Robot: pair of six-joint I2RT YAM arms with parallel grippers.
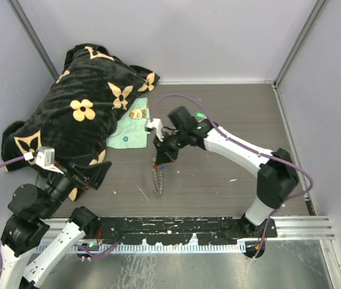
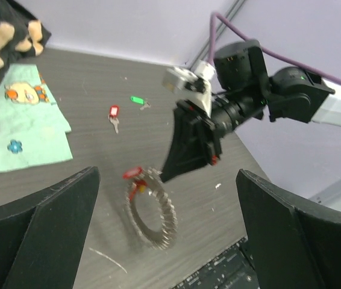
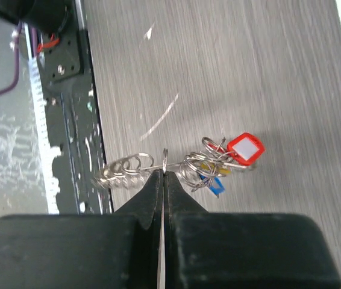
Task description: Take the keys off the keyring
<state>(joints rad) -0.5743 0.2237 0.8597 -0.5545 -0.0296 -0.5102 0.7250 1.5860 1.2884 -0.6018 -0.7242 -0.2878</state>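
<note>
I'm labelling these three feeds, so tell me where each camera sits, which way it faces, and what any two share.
Top external: above and behind the bases, looking down on the table; both arms show.
Left wrist: on the left arm, facing across the table at the right arm; left fingers, open, frame it.
Right wrist: on the right arm, looking down at the table; right fingers shut on the keyring.
Shared: all three show the keyring; both wrist views show its red-tagged key.

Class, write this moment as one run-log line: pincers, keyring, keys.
left pincer open, empty | right pincer shut on keyring | keyring upright | red-tagged key, green-tagged key loose | other keys on ring
</note>
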